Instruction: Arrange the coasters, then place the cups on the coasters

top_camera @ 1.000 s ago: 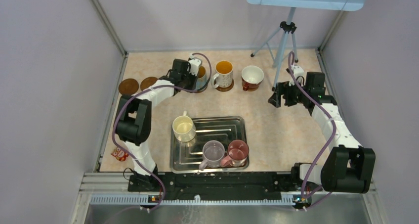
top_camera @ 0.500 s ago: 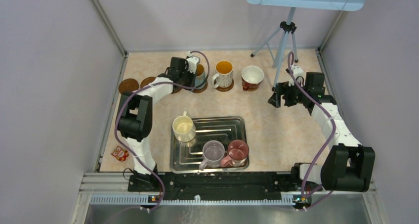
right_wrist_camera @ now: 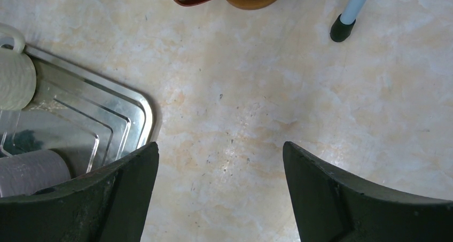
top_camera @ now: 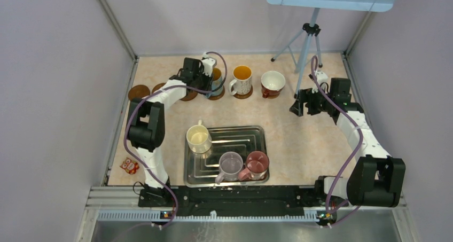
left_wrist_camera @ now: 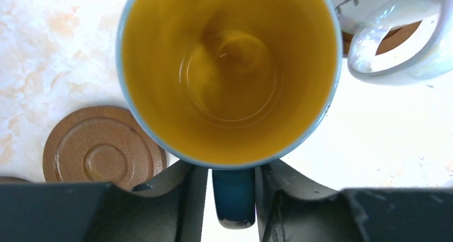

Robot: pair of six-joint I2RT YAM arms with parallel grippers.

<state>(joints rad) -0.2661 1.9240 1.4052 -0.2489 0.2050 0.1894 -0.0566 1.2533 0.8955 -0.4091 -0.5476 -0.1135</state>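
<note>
The blue-handled cup with a yellow inside (left_wrist_camera: 229, 71) stands on a dark coaster (top_camera: 216, 95) in the back row. My left gripper (left_wrist_camera: 233, 199) straddles its blue handle (left_wrist_camera: 233, 196), jaws slightly apart, with a thin gap beside the handle. Bare brown coasters lie to its left (left_wrist_camera: 101, 154) (top_camera: 139, 93). The orange-inside cup (top_camera: 241, 79) and the red-and-white cup (top_camera: 273, 82) each sit on a coaster. Cream (top_camera: 198, 139), lilac (top_camera: 230, 165) and pink (top_camera: 257, 163) cups stand in the tray. My right gripper (right_wrist_camera: 220, 188) hangs open over bare table.
The silver tray (top_camera: 256, 135) lies in the near middle of the table. A tripod (top_camera: 307, 39) stands at the back right, one foot (right_wrist_camera: 340, 31) close to the red-and-white cup. A small red item (top_camera: 129, 166) lies by the left wall.
My left gripper has shifted slightly toward the back with the blue-handled cup, and its jaws have loosened around the handle. The right arm has not moved.
</note>
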